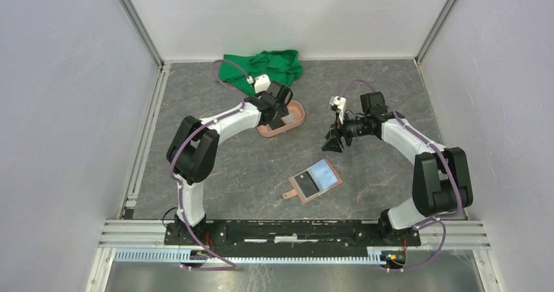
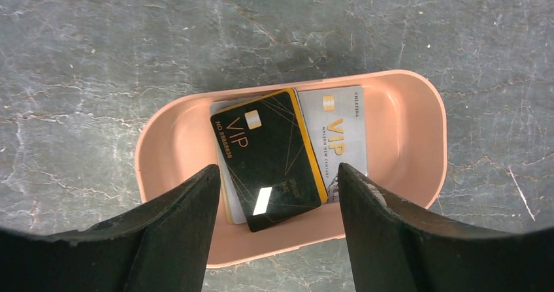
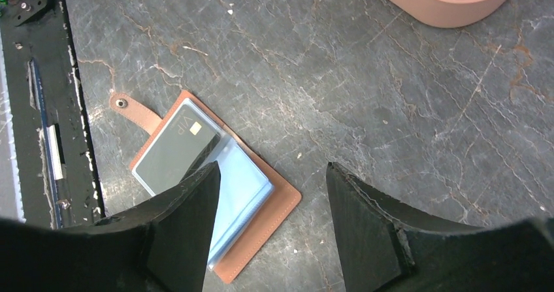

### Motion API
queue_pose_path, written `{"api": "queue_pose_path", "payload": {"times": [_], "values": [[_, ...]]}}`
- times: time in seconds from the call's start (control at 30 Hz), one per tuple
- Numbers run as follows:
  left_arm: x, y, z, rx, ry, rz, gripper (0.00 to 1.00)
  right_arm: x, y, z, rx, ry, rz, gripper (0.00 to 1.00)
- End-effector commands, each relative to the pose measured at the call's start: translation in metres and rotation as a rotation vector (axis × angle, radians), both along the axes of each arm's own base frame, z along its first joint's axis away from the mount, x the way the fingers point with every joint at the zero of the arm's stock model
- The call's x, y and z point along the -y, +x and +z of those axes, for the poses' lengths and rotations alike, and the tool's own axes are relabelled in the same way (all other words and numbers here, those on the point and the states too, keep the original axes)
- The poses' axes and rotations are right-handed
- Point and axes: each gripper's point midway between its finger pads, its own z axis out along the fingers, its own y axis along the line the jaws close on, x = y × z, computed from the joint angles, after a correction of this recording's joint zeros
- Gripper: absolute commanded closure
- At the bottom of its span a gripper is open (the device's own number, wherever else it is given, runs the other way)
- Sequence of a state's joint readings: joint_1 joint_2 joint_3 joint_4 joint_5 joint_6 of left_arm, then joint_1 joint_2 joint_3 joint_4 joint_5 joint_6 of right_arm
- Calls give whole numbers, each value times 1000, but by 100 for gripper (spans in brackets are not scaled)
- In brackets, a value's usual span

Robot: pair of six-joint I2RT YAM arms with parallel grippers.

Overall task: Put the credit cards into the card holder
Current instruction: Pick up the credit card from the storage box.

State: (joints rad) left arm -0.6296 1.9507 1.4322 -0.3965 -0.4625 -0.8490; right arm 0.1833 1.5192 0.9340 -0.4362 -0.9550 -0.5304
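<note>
Left gripper (image 2: pixel 277 171) gapes empty over credit cards (image 2: pixel 268 161) in the tray (image 2: pixel 418 109) — right gripper (image 3: pixel 271 168) likewise, near card holder (image 3: pixel 277 207).

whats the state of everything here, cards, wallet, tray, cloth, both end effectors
card holder, lying open flat, sleeved card inside
credit cards, stacked in the pink tray, black one on top
pink tray, upright, holding the stack
green cloth, crumpled
left end effector, open, empty, over the tray
right end effector, open, empty, beside the card holder
</note>
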Motion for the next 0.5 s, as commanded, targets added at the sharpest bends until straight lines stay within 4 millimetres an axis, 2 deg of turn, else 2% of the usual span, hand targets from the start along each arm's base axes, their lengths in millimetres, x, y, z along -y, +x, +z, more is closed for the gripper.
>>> {"api": "queue_pose_path", "payload": {"times": [0.0,0.47], "values": [[8,9,3,25,-22,48,27,3,14,9,47,-9,-5,33],[5,8,-26,-25,26,82,22,4,16,6,29,-8,-8,34]]}}
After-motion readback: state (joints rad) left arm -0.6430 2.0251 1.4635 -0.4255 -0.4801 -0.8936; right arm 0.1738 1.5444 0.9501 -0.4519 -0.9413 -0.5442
